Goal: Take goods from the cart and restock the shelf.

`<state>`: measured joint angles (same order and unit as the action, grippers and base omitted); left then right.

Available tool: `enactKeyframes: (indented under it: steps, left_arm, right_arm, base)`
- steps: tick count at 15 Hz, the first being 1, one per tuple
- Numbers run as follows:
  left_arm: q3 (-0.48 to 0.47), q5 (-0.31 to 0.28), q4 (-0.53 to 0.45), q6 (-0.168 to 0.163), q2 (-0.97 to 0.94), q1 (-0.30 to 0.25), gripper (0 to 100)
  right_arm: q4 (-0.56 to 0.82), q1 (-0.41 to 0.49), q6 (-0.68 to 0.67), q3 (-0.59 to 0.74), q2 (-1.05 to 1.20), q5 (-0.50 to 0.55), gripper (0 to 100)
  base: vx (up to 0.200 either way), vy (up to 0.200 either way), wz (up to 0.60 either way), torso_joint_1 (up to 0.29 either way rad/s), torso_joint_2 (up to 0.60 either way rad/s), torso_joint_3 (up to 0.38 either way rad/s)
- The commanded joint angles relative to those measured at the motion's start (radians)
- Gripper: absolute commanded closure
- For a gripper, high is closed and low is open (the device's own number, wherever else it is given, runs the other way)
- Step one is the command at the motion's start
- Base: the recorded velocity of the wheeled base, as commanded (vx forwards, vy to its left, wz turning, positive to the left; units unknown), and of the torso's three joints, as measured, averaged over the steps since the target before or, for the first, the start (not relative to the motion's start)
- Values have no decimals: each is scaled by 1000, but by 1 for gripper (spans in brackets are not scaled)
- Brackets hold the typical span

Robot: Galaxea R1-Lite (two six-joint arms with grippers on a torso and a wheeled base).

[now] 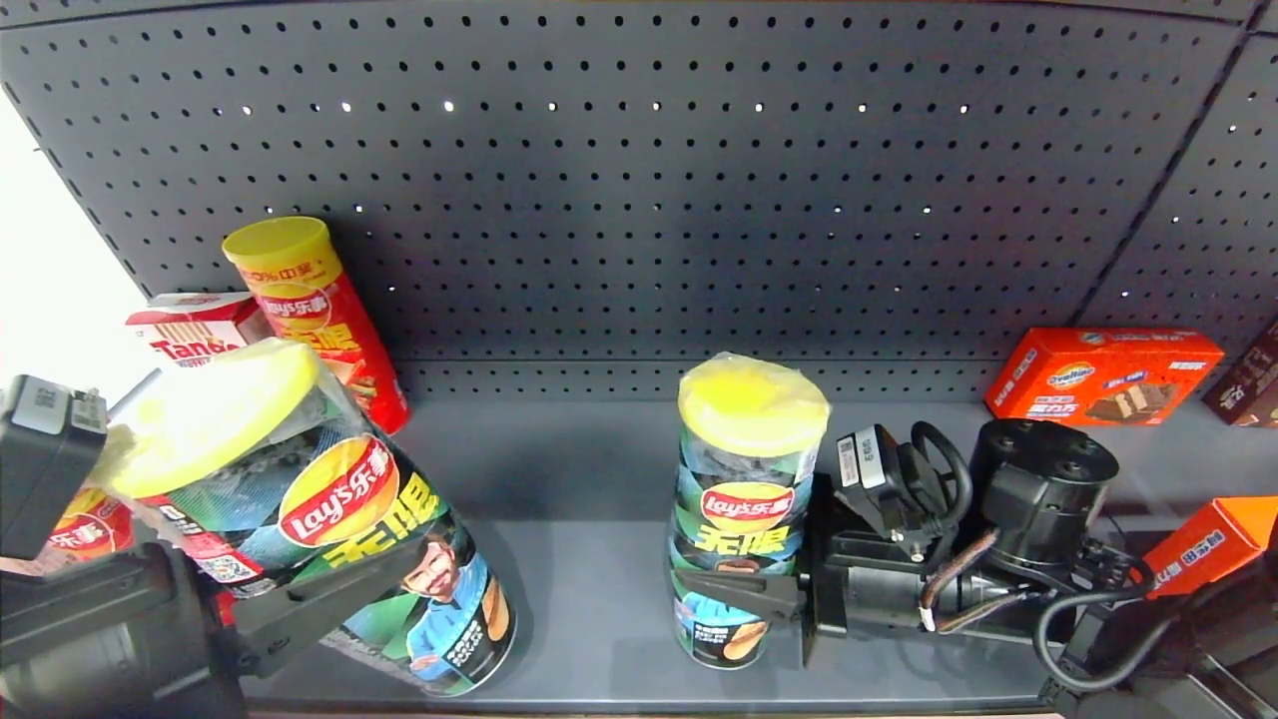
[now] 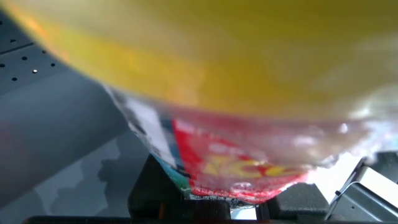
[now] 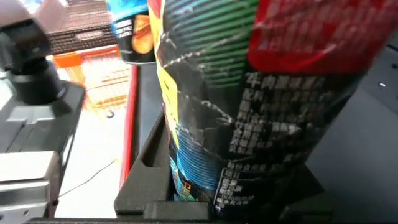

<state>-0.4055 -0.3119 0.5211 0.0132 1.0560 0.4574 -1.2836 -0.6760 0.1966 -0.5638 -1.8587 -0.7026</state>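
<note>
Grey pegboard (image 1: 639, 180) backs a grey shelf (image 1: 599, 479), and dead centre stands the upright chip can (image 1: 749, 499), yellow lid on, film-wrapped, contents unseen. The right gripper (image 1: 734, 599) is opening around its lower body. Left of that can, the left gripper (image 1: 339, 589) grips a second can (image 1: 329, 509), lidded too and tilted. Farther left, at the back, a red can (image 1: 315, 310) leans beside a wafer box (image 1: 195, 325). Right of the centre can, an orange box (image 1: 1103, 374) lies against the pegboard.
</note>
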Motion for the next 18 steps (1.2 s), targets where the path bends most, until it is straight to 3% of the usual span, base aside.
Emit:
enactKeyframes:
  steps: [1,2,9,14,18]
  left_arm:
    - [4,1,0,1,1,0,100]
    - [2,1,0,1,1,0,100]
    - [4,2,0,1,-2,0,100]
    - [-6,2,2,1,-1,0,100]
    - [-15,1,2,1,-5,0,100]
  right_arm:
    - [3,-4,6,10,1,3,100]
    - [3,-5,10,15,4,5,0]
    - [-26,4,-11,71,104,34,0]
    - [-25,85,-66,275,400,58,0]
    - [58,403,-75,372,728,224,0]
  base:
    - [0,0,0,0,0,0]
    - [0,0,0,0,0,0]
    - [0,0,0,0,0,0]
    - [0,0,0,0,0,0]
    - [0,0,0,0,0,0]
